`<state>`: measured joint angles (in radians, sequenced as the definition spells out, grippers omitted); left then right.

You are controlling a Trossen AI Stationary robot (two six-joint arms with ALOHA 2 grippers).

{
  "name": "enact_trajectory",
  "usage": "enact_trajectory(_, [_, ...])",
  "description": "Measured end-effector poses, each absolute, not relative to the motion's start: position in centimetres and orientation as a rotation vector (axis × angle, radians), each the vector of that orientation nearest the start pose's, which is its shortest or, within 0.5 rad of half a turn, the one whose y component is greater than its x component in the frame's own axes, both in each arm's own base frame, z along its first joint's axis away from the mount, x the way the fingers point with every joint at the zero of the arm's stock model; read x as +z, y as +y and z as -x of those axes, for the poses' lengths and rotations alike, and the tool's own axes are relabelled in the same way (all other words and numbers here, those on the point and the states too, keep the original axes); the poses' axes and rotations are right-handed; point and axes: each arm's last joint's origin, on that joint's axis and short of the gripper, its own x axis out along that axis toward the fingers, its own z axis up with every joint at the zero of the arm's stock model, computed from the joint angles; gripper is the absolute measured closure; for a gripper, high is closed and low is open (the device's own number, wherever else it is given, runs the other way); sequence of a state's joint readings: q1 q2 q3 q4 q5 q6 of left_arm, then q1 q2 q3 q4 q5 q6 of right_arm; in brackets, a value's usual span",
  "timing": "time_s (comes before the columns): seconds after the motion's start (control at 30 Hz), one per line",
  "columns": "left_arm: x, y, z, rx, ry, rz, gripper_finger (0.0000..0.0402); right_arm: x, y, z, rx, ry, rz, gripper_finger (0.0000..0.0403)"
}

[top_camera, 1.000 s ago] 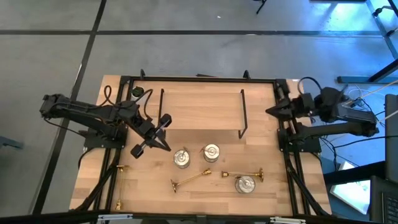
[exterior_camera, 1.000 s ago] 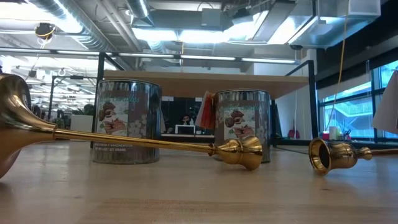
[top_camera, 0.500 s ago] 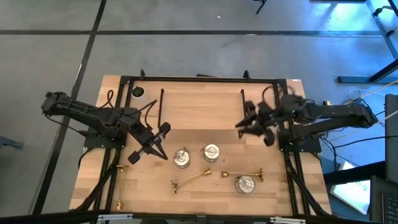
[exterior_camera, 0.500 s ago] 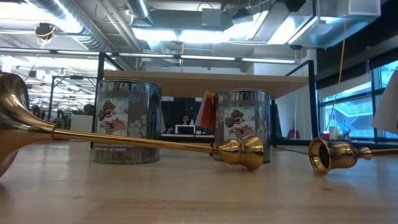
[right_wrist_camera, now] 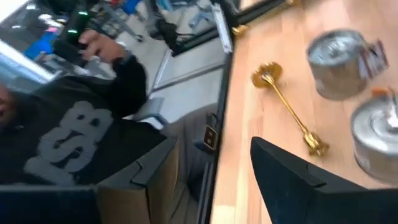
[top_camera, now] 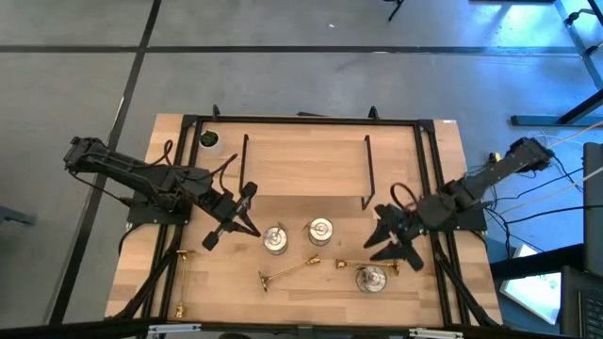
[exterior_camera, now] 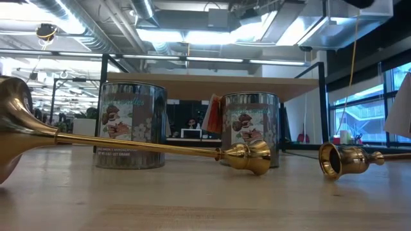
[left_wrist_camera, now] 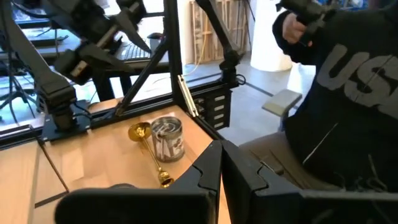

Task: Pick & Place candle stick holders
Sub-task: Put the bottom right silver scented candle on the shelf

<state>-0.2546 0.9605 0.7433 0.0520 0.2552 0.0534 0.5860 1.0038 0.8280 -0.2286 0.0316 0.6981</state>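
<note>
Brass sticks lie flat on the table (top_camera: 301, 155): one (top_camera: 287, 271) near the middle front, one (top_camera: 369, 264) just right of it with a silvery cup (top_camera: 371, 279) touching or just beside it, a third (top_camera: 180, 281) at the left edge. Two more cups (top_camera: 274, 239) (top_camera: 319, 230) stand upright mid-table. The right gripper (top_camera: 388, 243) hovers with its fingers parted over the right-hand stick, grasping nothing. The left gripper (top_camera: 226, 226), clenched on nothing, hangs beside the left cup. The sticks look stiff, smooth and liable to roll; the slim stem near its middle seems the best place to pinch. The cups look light and rigid, best taken across the rim
</note>
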Motion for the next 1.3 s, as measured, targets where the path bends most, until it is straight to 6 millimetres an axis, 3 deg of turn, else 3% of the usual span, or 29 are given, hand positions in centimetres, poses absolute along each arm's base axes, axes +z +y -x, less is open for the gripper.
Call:
enact_trajectory(0.33, [29.5, -8.4, -23.4, -0.562, 0.158, 0.054, 0.0396, 28.3, 17.7, -17.3, 0.336, 0.63, -0.415, 0.02])
enact_trajectory(0.47, [28.0, -10.6, -24.6, -0.623, 0.182, 0.106, 0.0396, 29.1, 21.5, -18.4, 0.329, 0.667, -0.325, 0.02])
enact_trajectory(0.63, [27.5, -13.1, -24.8, -0.707, 0.138, 0.132, 0.0396, 30.6, 25.3, -19.9, 0.139, 0.848, -0.202, 0.02])
enact_trajectory(0.77, [27.5, -14.6, -24.1, -0.763, 0.139, 0.135, 0.0396, 30.4, 26.6, -20.3, -0.1, 1.088, -0.193, 0.02])
enact_trajectory(0.9, [27.5, -15.9, -23.3, -0.793, 0.133, 0.113, 0.0396, 28.9, 27.9, -20.8, -0.259, 1.299, -0.231, 0.02])
enact_trajectory(1.07, [27.4, -17.0, -22.5, -0.796, 0.137, 0.101, 0.0396, 27.3, 29.4, -21.9, -0.198, 1.433, -0.333, 0.02])
enact_trajectory(1.3, [27.4, -18.1, -21.6, -0.8, 0.136, 0.097, 0.0396, 27.4, 29.8, -22.8, -0.171, 1.383, -0.421, 0.02])
